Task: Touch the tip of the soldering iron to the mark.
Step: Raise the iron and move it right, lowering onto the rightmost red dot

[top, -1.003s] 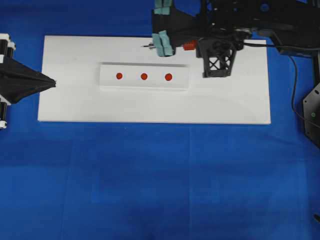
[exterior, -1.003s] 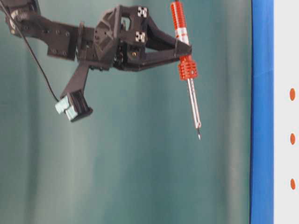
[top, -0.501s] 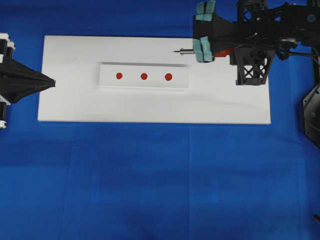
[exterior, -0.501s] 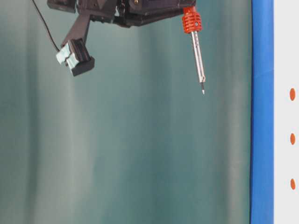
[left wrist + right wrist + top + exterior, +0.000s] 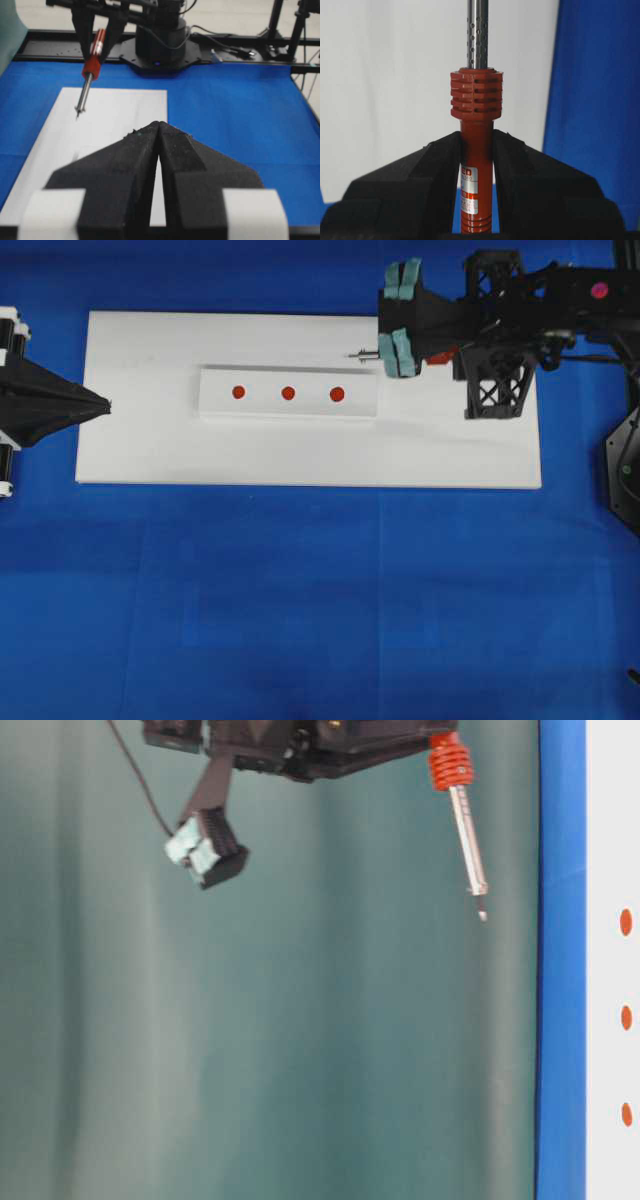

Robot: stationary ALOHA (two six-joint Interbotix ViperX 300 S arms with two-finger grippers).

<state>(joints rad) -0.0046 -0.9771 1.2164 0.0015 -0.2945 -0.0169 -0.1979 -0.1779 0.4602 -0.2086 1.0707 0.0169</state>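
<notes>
From overhead, my right gripper [image 5: 430, 345] sits above the far right part of the white board [image 5: 300, 455], and the soldering iron [image 5: 368, 356] pokes out of it toward the left, its thin tip showing just past my teal-padded camera mount [image 5: 402, 350]. The tip is near the upper right corner of the raised white strip [image 5: 288, 393] that carries three red marks [image 5: 337, 394] in a row; it lies closest to the rightmost one, but apart from it. My left gripper [image 5: 100, 405] rests at the board's left edge, its black fingers drawn to a point.

At table level, the soldering iron [image 5: 462, 820] hangs from my right gripper, orange collar up, silver shaft slanting down to the pointed tip, clear of everything (only the green backdrop is behind it). The board's edge with the red marks [image 5: 626, 922] is off to the right.

Through my left wrist camera, my left fingers [image 5: 135, 160] are pressed together with nothing between them, and the soldering iron [image 5: 85, 92] hovers above the far end of the white board [image 5: 125, 115].

Through my right wrist camera, my right fingers [image 5: 427, 170] are clamped on the red-orange handle of the soldering iron [image 5: 476, 95], just below its ribbed collar, shaft pointing away over the white board [image 5: 385, 75].
</notes>
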